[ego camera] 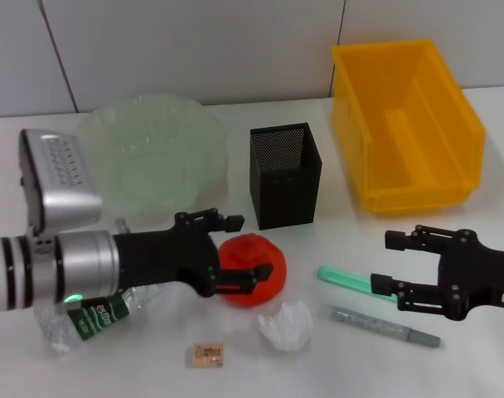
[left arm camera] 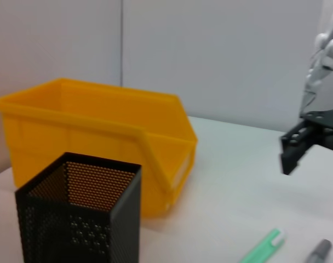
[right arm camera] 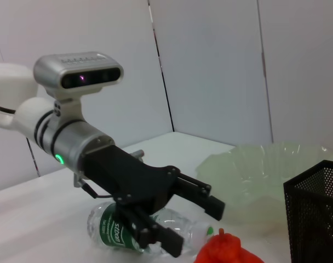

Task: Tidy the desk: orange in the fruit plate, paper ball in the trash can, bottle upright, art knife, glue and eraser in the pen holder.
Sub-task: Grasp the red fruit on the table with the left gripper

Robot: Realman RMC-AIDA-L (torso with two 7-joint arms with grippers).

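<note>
I see the white counter carrying everything. The yellow bin stands at the far right, open side up. The pale green plate sits at the far left, nothing in it. The black mesh holder stands upright between plate and bin, nearer me than both.

My left hand is spread wide, one finger on the far side of the orange and the other across its near side; I cannot tell whether either touches it. The orange rests on the counter just in front of the holder. My right hand hovers at the right, fingers parted, gripping nothing, with its tips near the end of the green stick.

The bottle lies on its side under my left arm, green label showing. The paper ball lies just in front of the orange. The green stick lies right of the orange, and the grey knife lies just beside it, nearer me. The eraser lies at the near edge, left of the paper ball.
</note>
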